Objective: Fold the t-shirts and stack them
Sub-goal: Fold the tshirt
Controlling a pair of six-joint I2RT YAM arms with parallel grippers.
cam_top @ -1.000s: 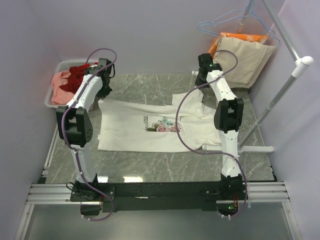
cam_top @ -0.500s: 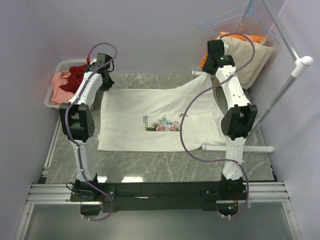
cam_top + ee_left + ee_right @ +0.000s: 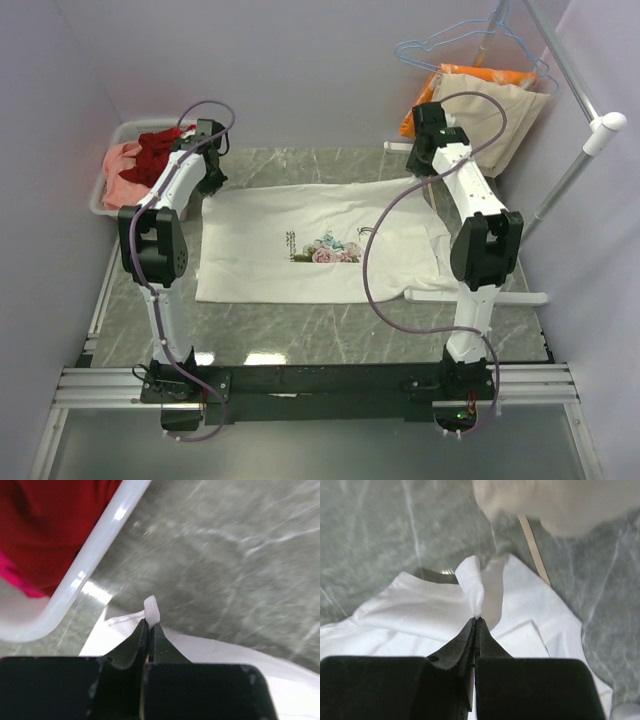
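A white t-shirt (image 3: 300,235) with a pink flower print lies spread on the grey marbled table (image 3: 300,330). At the shirt's far left corner, my left gripper (image 3: 208,185) is shut on a pinch of white hem (image 3: 151,609). My right gripper (image 3: 420,172) is shut on the far right corner, where a tuft of white cloth (image 3: 472,585) sticks out past the fingertips. A dark red t-shirt (image 3: 155,150) and a salmon pink t-shirt (image 3: 120,172) lie heaped in a white basket (image 3: 100,195) at the far left.
The basket rim (image 3: 95,550) runs close by my left gripper. A beige cloth (image 3: 490,120) over an orange one (image 3: 500,75) hangs from a hanger at the back right. A white rack pole (image 3: 570,180) slants down the right side, its foot (image 3: 480,297) near the shirt.
Both grippers have carried the shirt's far edge away from me, so the folded-over top half is now spread out towards the back of the table.
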